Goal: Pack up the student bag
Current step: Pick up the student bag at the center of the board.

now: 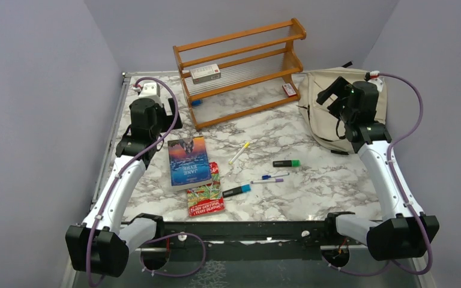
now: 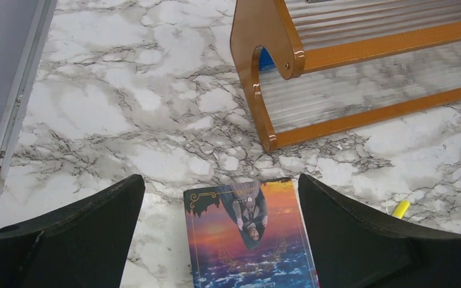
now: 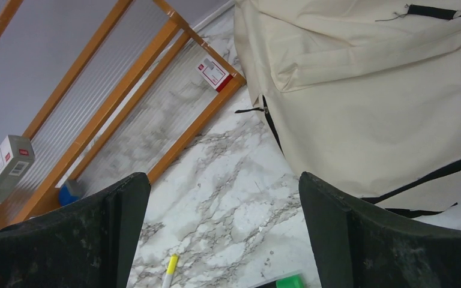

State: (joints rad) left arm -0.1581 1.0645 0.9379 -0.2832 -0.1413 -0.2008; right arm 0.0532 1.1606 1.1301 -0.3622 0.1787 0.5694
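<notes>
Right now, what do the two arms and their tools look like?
Both the left arm and right arm have white links, black joint housings and a purple cable looping alongside. The left tool and right tool each end in two broad, matte black wedges; no markings visible.

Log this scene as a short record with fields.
bag: student bag, lying far right beside the rack
left tool: open, empty, near the blue book
right tool: open, empty, near the bag
loose on table: blue book, red booklet, yellow pen, green highlighter, blue pen, purple pen, teal-capped marker
rack: wooden, grey box on a shelf
</notes>
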